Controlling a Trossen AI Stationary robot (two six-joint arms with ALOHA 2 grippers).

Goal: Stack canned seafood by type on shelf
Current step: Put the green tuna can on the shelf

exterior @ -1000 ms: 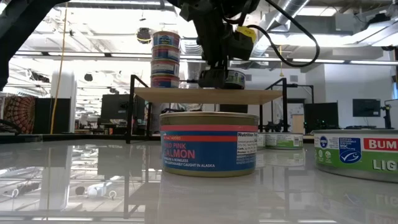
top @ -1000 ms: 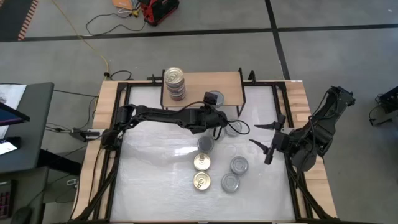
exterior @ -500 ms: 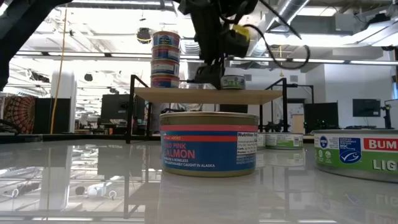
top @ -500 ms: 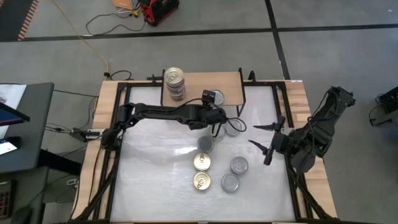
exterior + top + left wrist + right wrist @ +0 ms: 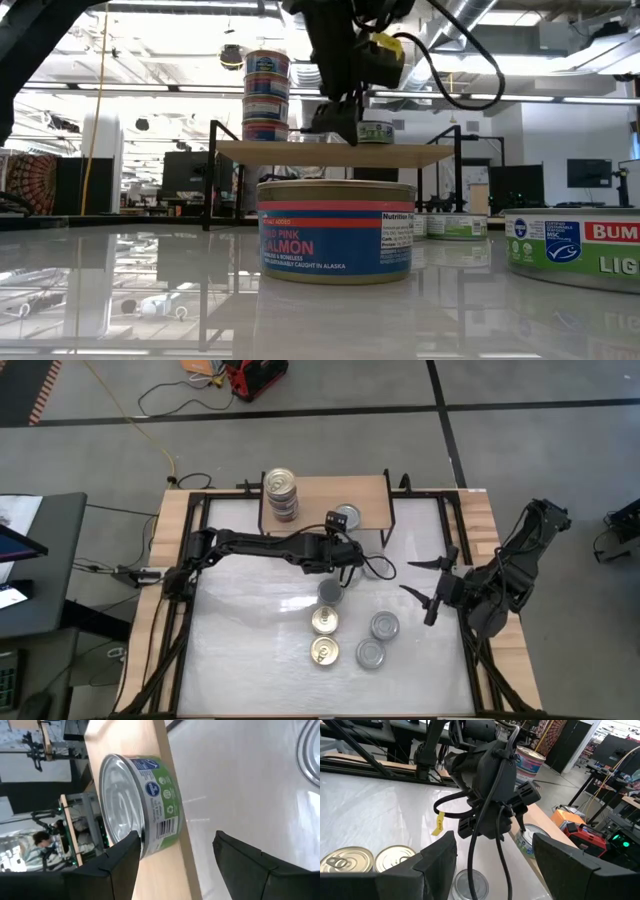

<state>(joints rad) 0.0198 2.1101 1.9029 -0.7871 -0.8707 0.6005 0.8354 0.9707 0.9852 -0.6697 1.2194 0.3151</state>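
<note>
My left gripper (image 5: 342, 532) fingers wide, just beside green-labelled silver tin (image 5: 346, 516) on light-wood shelf (image 5: 368, 493), upper centre; my right gripper (image 5: 432, 588) open at right.

Dark jointed left arm (image 5: 262, 545), looping black cable, yellow tag, matching right arm (image 5: 505, 575)

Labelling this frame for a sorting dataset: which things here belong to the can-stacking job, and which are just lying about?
Job:
- shelf
- stack of cans on it
- green-label can, just placed
- loose cans on the table
- left gripper, open

Lying about:
- red device on the floor
- yellow cable
- right gripper, idle
</note>
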